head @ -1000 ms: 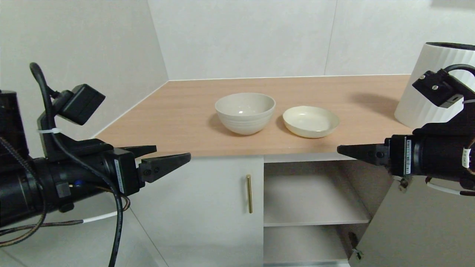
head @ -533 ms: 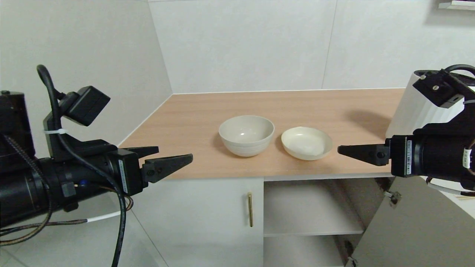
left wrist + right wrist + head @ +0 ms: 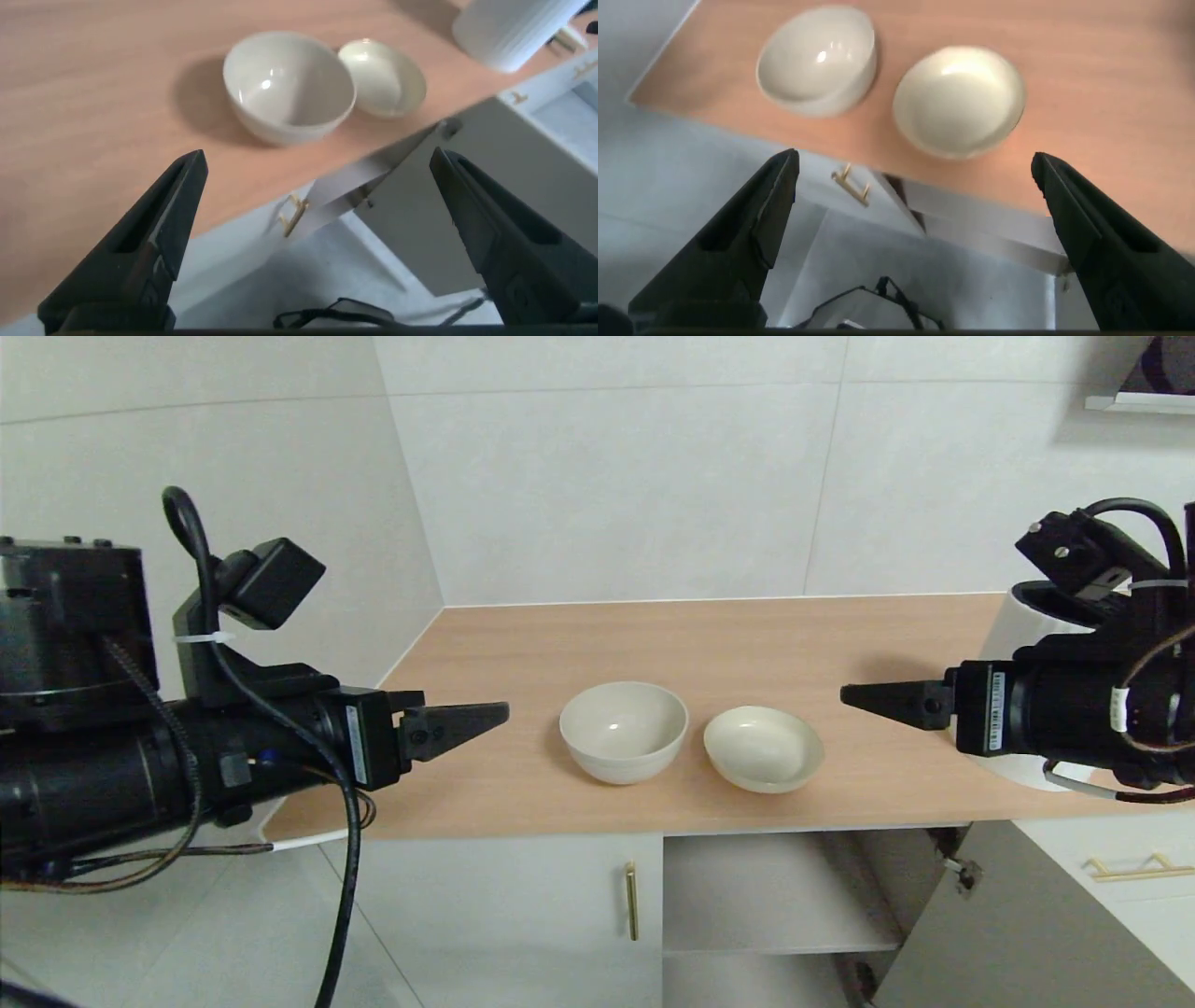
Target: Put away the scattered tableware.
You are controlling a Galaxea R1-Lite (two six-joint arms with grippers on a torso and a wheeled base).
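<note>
Wooden counter (image 3: 709,644) with two pieces of tableware, seen from the head camera. A deep cream bowl (image 3: 624,730) stands upright near the front edge of the counter, about the middle. A shallower cream bowl (image 3: 764,747) sits just to its right, very close; the rims do not touch.

The left gripper (image 3: 464,709) hovers left of the deep bowl, well apart from it, jaws spread wide and holding nothing. The right gripper (image 3: 868,698) hovers right of the shallow bowl, also apart from it, jaws likewise spread and unloaded, as the right wrist view shows.

A white ribbed container (image 3: 1013,635) stands at the right end of the counter, partly behind the right arm. Below the counter, the cabinet's right door (image 3: 1008,933) hangs open, exposing a shelf (image 3: 775,915); the left door carries a brass handle (image 3: 631,901).
</note>
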